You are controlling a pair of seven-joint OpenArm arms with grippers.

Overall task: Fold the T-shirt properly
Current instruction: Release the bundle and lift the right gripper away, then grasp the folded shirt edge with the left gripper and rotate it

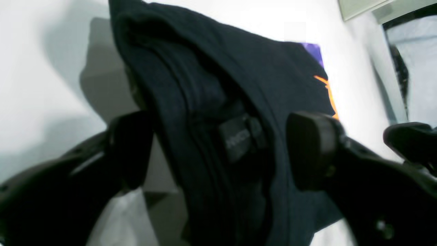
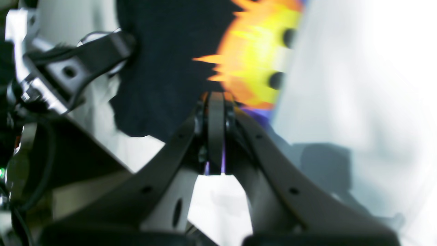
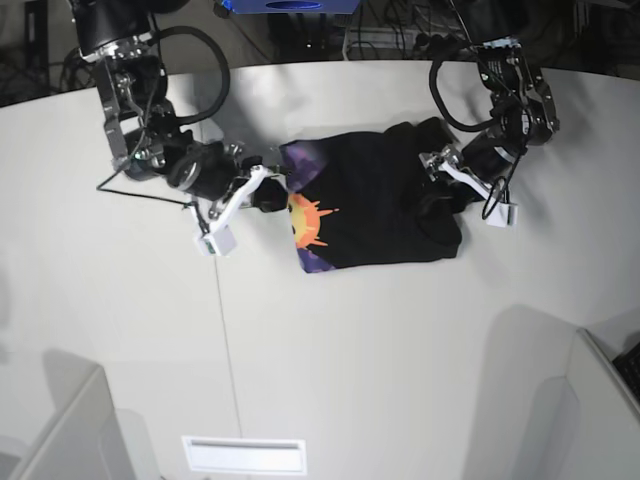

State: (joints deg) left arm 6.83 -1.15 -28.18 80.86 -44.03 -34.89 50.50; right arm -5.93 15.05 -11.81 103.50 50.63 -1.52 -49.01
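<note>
Shirt: large black fabric T-shirt (image 3: 385,205) with orange-yellow sun print lies on the white worktop (image 3: 320,340); between both arms
Left gripper (image 1: 218,150): jaws spread wide; bunched black cloth between them
Right gripper (image 2: 216,131): jaws shut above the table near the shirt's printed edge

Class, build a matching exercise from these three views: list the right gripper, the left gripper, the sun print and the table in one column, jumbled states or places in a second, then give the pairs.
Column one:
1. right gripper
2. left gripper
3. sun print
4. table

Column two:
A. white surface under the T-shirt
B. fingers spread, black fabric bunched between them
C. fingers shut near the printed edge
D. orange and yellow on black

Pairs: 1-C, 2-B, 3-D, 4-A
</note>
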